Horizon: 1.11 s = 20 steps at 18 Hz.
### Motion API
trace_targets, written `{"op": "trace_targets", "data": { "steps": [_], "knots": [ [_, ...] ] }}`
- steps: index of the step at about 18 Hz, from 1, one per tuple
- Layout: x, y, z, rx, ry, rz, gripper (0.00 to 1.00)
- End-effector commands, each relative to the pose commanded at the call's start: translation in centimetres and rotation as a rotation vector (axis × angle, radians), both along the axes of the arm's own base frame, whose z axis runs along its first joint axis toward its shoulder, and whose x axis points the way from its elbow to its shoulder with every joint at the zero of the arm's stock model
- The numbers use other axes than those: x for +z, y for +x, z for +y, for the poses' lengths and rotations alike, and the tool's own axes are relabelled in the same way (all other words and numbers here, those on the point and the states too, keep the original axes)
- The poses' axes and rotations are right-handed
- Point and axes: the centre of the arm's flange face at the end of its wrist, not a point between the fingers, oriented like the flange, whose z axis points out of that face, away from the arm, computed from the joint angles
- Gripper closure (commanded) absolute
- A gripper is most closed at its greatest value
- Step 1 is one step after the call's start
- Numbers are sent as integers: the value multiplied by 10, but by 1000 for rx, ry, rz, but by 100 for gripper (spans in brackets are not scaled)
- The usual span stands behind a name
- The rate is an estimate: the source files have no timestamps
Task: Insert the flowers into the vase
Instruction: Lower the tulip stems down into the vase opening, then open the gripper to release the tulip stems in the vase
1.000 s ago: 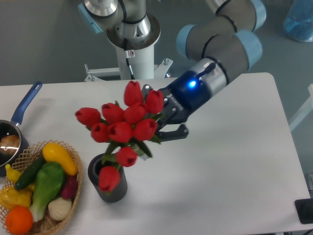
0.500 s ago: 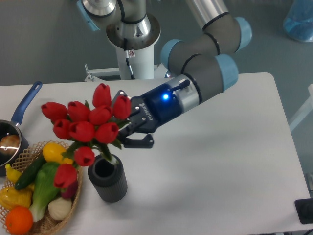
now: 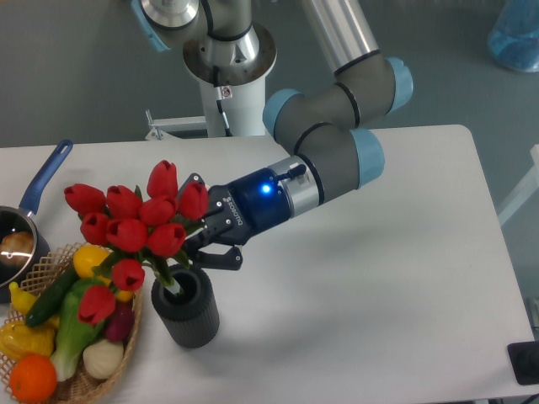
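Observation:
The flowers, a bunch of red tulip buds with green stems and leaves, tilt to the left above the vase. Their stem ends reach down into the vase's round mouth. The vase is a short dark grey ribbed cylinder standing on the white table. My gripper comes in from the right and is shut on the stems just above the vase's rim. The buds hang over the basket on the left and hide part of the fingers.
A wicker basket of toy vegetables stands right beside the vase on the left. A blue-handled saucepan sits at the left edge. The robot's base column rises behind the table. The white table stretches to the right.
The gripper moved left and then down with the bunch. The stems went from beside and above the vase into its mouth.

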Motion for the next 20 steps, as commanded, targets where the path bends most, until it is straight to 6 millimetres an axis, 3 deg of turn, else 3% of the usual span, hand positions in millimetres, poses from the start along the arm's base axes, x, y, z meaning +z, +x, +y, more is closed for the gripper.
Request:
{"op": "trace_targets", "data": {
  "steps": [2,6,14,20],
  "knots": [
    [-12,-1,-2,4,-11,-15,100],
    [-55,-2,-4,15,-16,-19,100],
    [-90,0,-13,31,-46,-28,93],
    [-130,-13,-15,52,-33,13,85]
  ]
}}
